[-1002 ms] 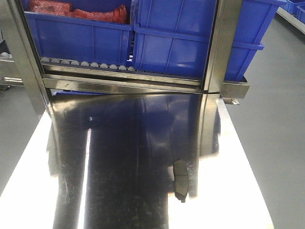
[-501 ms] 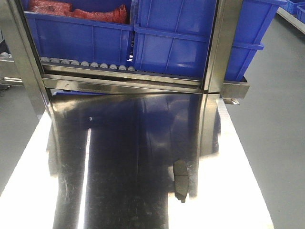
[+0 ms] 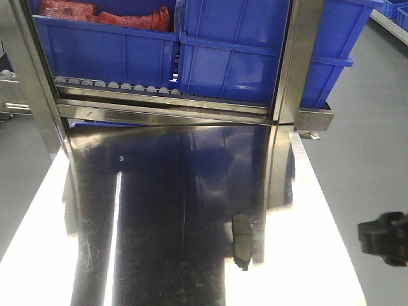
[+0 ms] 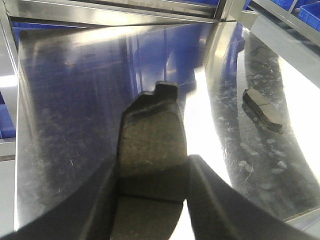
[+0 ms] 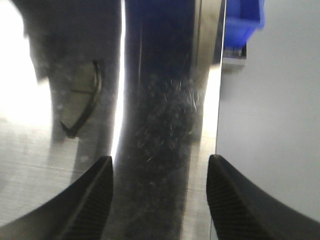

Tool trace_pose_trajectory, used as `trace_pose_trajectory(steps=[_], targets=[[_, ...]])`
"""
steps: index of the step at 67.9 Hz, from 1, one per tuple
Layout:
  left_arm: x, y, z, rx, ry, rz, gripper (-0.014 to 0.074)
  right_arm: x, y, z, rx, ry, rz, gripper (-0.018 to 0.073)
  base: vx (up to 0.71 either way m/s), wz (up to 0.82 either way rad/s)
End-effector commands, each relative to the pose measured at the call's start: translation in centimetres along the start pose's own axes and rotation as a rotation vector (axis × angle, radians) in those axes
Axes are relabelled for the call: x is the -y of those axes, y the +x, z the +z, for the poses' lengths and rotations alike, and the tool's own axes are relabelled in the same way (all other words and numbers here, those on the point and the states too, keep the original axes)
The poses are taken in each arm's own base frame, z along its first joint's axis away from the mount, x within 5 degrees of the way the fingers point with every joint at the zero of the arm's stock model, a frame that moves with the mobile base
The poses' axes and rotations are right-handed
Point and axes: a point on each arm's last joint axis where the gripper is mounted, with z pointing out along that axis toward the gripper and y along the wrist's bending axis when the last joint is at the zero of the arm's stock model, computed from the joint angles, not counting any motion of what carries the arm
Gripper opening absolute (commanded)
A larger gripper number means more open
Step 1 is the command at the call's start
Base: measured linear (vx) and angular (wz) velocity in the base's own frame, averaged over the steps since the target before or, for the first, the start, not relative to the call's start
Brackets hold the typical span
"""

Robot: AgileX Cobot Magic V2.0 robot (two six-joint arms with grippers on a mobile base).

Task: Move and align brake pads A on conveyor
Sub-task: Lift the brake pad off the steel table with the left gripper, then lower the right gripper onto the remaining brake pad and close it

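One grainy oblong pad (image 4: 150,150), mirrored steel tabletop (image 4: 65,100)

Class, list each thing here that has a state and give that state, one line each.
left gripper: shut on held brake pad
right gripper: open, empty
loose brake pad: lying flat on steel table, ungripped
left blue bin: holds red items

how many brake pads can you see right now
2. One brake pad is clamped in the left gripper; the other pad lies flat on the steel tabletop, right of centre. More may be out of view.
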Motion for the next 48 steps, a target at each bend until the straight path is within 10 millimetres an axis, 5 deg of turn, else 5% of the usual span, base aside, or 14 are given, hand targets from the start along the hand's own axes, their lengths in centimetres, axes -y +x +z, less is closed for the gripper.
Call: trace_pose_trajectory(steps=[1, 30, 48], targets=[[0.4, -1.6, -0.4, 0.107, 0.031, -0.002, -0.0006, 0.0, -2.3, 1.8, -0.029, 0.006, 0.01, 0.0395, 0.0, 0.0], [0.4, -1.6, -0.4, 0.107, 0.031, -0.002, -0.0006, 0.1, -5.0, 9.6, -0.299, 0.031, 0.098, 0.0395, 0.0, 0.0], [0.4, -1.6, -0.4, 0.107, 0.031, -0.002, -0.0006, -6.5, -7.6, 11.8, -0.345, -0.019, -0.011, 0.0395, 0.0, 0.0]])
